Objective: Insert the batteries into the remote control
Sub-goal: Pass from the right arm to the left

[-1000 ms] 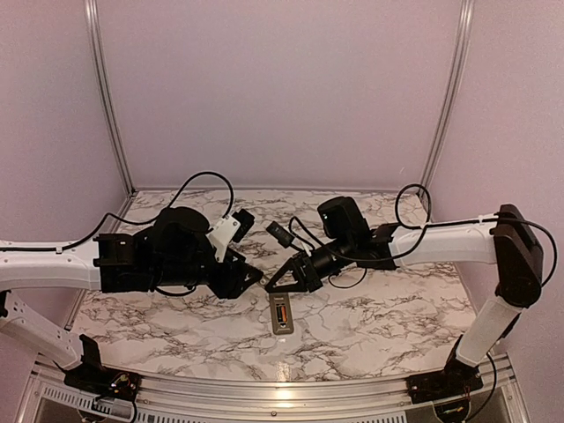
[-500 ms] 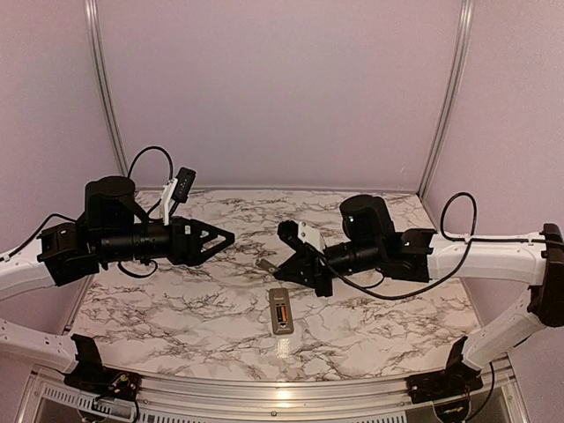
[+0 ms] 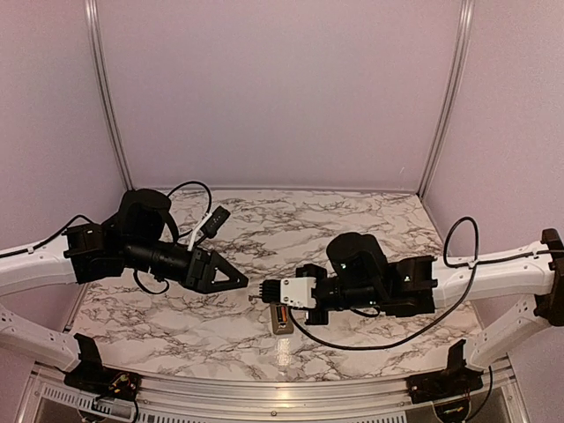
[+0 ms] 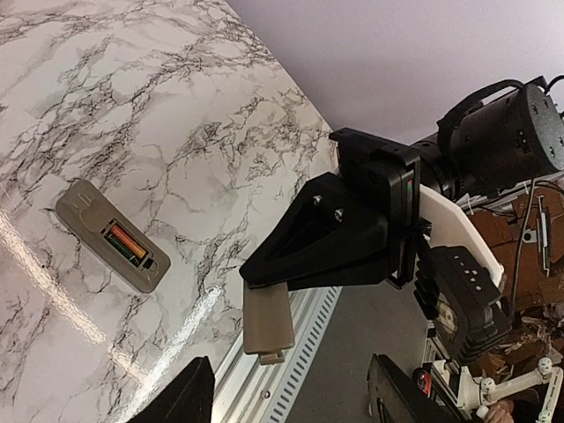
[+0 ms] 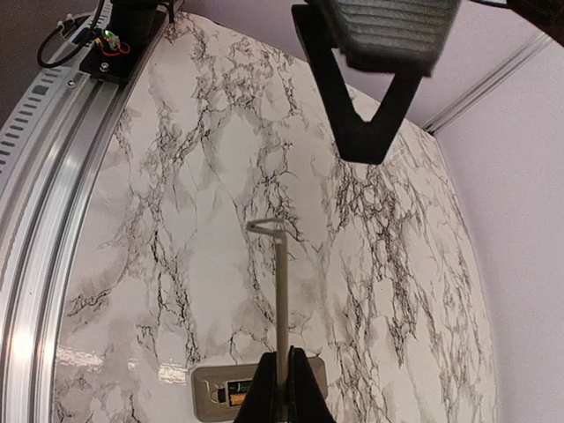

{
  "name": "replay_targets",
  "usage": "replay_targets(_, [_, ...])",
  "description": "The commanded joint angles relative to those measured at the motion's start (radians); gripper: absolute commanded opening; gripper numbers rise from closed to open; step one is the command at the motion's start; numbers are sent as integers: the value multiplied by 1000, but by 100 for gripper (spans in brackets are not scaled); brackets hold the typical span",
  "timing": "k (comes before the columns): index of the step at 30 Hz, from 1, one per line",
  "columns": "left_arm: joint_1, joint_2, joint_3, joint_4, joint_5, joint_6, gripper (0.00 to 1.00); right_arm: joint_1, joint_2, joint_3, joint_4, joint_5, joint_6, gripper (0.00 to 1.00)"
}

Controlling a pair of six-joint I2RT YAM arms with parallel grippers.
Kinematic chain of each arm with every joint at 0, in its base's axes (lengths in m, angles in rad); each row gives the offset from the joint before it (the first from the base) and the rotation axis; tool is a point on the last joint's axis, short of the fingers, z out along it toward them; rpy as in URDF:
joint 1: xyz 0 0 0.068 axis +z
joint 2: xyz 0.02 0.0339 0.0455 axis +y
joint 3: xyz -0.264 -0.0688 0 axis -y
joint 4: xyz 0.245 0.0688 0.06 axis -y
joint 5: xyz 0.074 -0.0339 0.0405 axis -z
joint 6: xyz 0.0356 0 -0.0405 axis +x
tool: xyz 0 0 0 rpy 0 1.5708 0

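Note:
The remote control (image 4: 97, 225) lies back-up on the marble table, and the batteries (image 4: 126, 242), one orange-red and one dark, sit in its open recess. In the top view the remote control (image 3: 281, 319) is partly hidden under the right gripper. My right gripper (image 5: 282, 361) is shut on the flat grey cover piece (image 5: 280, 291), holding it edge-on above the remote control (image 5: 211, 389). The left wrist view shows the cover piece (image 4: 267, 322) hanging from the black right gripper (image 4: 269, 280). My left gripper (image 4: 289, 374) is open and empty, facing the cover from a short distance.
The left gripper (image 3: 238, 281) and right gripper (image 3: 264, 292) point at each other just left of the table's middle. The aluminium rail (image 3: 282, 388) runs along the near edge. Lilac walls enclose the back and sides.
The left arm swung away to the left, then came back toward the centre. The right gripper carried the cover nearer, over the remote, and now points left.

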Motion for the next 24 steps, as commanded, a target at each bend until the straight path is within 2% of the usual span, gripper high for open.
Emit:
replay_targets(1, [-27,53,14,-60,64,23,62,46,-9,7,-29,146,-95,2])
replay_targets(13, [-60,149,61,-72,92,56,60,94,-5,11,-30,190,-136,2])
replay_targets(24, [-61,193,81,-55,107,67,44,117,-10,4,-20,197,-146,2])
